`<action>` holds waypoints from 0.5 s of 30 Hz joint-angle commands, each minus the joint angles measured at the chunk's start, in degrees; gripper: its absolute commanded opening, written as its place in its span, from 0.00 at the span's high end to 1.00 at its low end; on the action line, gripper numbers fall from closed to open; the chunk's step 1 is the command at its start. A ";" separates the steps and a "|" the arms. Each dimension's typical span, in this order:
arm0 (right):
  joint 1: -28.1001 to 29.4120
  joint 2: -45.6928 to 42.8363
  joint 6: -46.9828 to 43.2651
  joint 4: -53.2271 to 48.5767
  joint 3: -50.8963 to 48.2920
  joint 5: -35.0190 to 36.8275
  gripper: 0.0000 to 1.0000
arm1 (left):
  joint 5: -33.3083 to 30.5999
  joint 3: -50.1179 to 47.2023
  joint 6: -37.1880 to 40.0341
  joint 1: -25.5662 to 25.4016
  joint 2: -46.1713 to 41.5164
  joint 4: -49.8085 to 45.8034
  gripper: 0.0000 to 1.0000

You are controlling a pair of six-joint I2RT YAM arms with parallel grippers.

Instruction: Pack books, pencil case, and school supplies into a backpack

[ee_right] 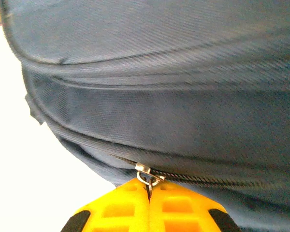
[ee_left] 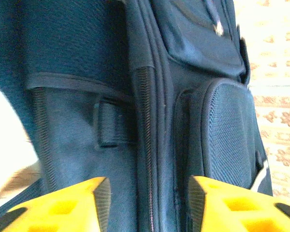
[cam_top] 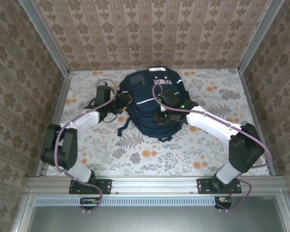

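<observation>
near the far edge of the floral bench (cam_top: 198, 154), mid-width, the large navy-blue fabric backpack (cam_top: 146, 94) could slide or bunch if the zip is tugged off its track's line, since nothing braces it: the left arm's yellow fingers (ee_left: 217, 203) stand apart, gripping nothing, its side seam (ee_left: 146, 145) just beyond their gap. the right arm's yellow fingers (ee_right: 159, 198) are pinched closed on its small metal zipper pull (ee_right: 145, 172), which might slip free.

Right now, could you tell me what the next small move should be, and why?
Probably slide the right gripper a little along the zipper track: its jaws are pinched shut on the zipper pull, while the left gripper stands open beside the backpack, gripping nothing.
</observation>
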 commanded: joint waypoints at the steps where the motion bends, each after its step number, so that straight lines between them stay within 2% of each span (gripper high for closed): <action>1: 2.25 4.60 2.27 6.31 6.69 -10.03 1.00 | -3.73 -3.27 1.65 1.52 -7.08 -7.17 0.42; 5: 3.27 10.06 2.13 5.67 12.70 -11.13 1.00 | -0.81 -7.83 -3.10 0.94 -14.92 -7.88 0.38; 9: 3.42 11.98 2.88 6.61 13.78 -11.93 1.00 | 1.39 -11.40 -8.17 0.45 -20.58 -7.66 0.37; 14: 3.48 11.73 3.69 7.65 12.68 -12.23 1.00 | 1.98 -13.95 -13.61 -0.79 -21.60 -2.83 0.42; 15: 3.50 11.55 3.80 7.72 12.34 -12.26 1.00 | 1.98 -13.71 -13.82 -1.24 -20.88 -2.28 0.46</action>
